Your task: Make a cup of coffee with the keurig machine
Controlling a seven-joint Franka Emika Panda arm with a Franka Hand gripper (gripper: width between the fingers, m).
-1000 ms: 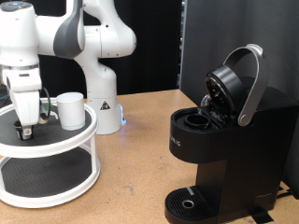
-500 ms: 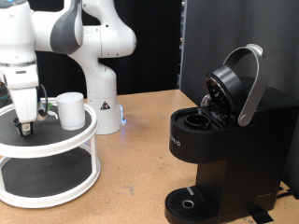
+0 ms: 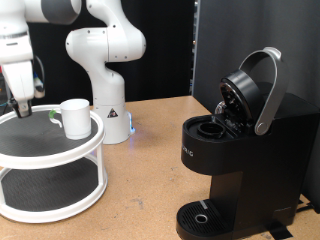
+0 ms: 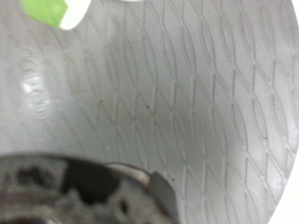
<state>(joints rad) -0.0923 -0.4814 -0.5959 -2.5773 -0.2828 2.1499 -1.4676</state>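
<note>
Now lifted off the tiered stand (image 3: pixel 60 140), end effector (image 3: pixel 22 103) above its left rim beside cup (image 3: pixel 75 117); grip state unclear. Keurig machine (image 3: pixel 235 150) lid open.

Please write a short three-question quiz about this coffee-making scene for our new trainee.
1. True or false: the keurig machine has its lid raised.
2. Where does the cup stand? A) on the machine's drip base B) on the top tier of the round white stand C) on the wooden table
3. Fill in: the end effector hangs above the stand, on the exterior view's ____ of the cup.

Key: 1 true; 2 B; 3 left.
</note>
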